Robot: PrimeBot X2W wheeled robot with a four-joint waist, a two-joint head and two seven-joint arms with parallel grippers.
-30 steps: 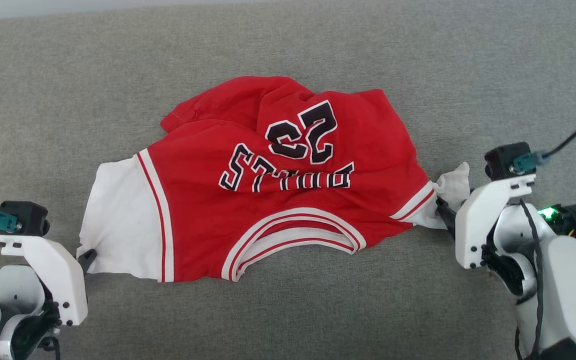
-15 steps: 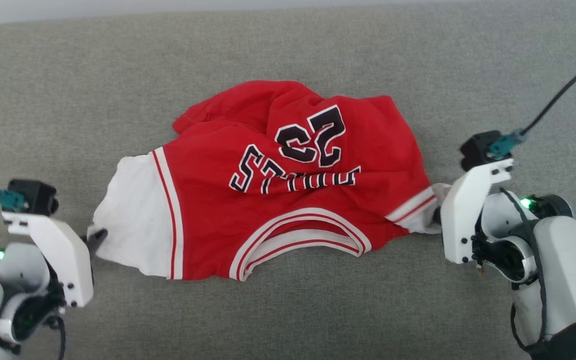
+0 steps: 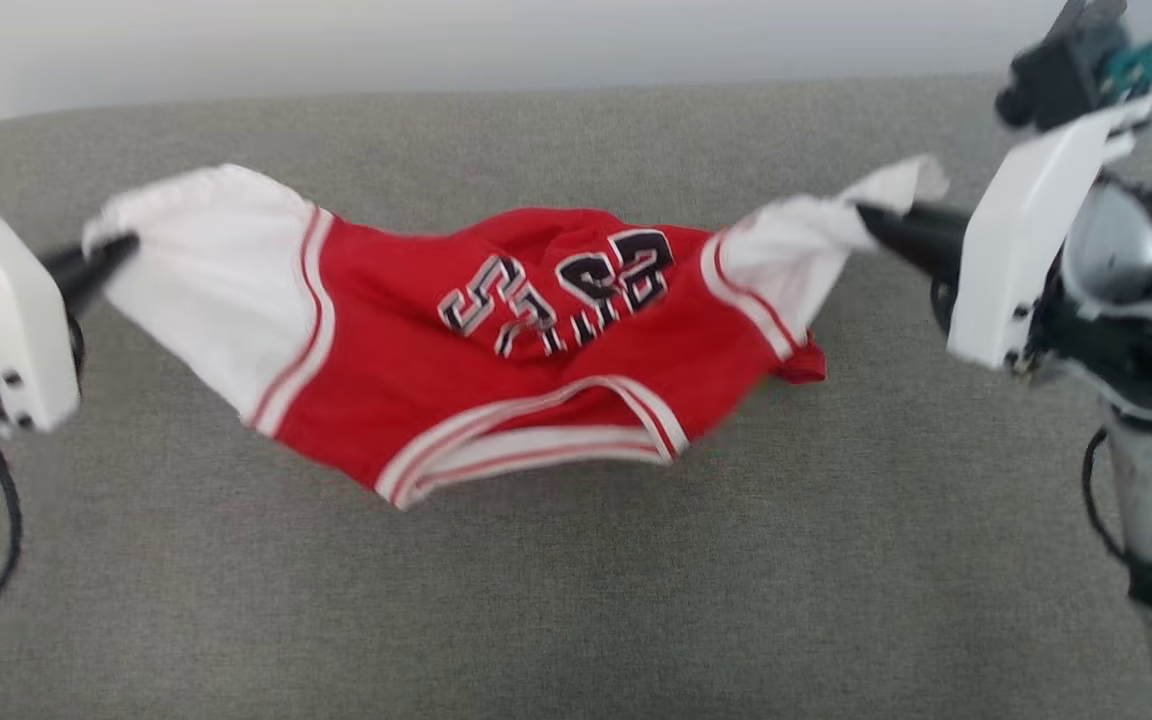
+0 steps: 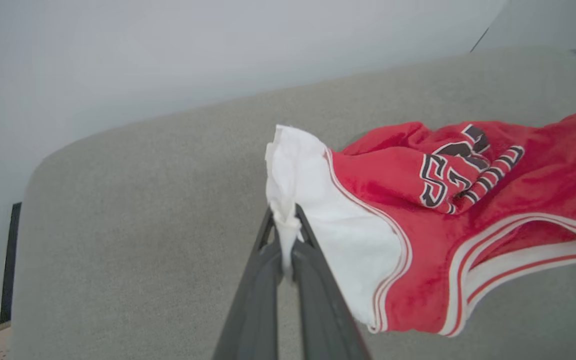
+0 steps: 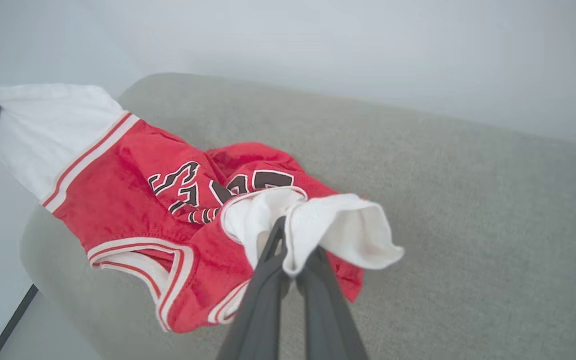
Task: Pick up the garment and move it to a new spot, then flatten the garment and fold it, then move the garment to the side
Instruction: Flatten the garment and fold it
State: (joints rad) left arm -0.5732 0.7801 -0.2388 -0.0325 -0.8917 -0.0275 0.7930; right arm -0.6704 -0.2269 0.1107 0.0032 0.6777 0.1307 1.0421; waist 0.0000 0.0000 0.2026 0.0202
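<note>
raised since a second ago, the jersey hangs slung between both arms over the grey pad. at left, the left gripper pinches one white sleeve's edge. the red middle sags, its lettering crumpled. at right, the right gripper is clamped on the other sleeve.

Grey surface lies open front and back; the slung garment spans the middle.
</note>
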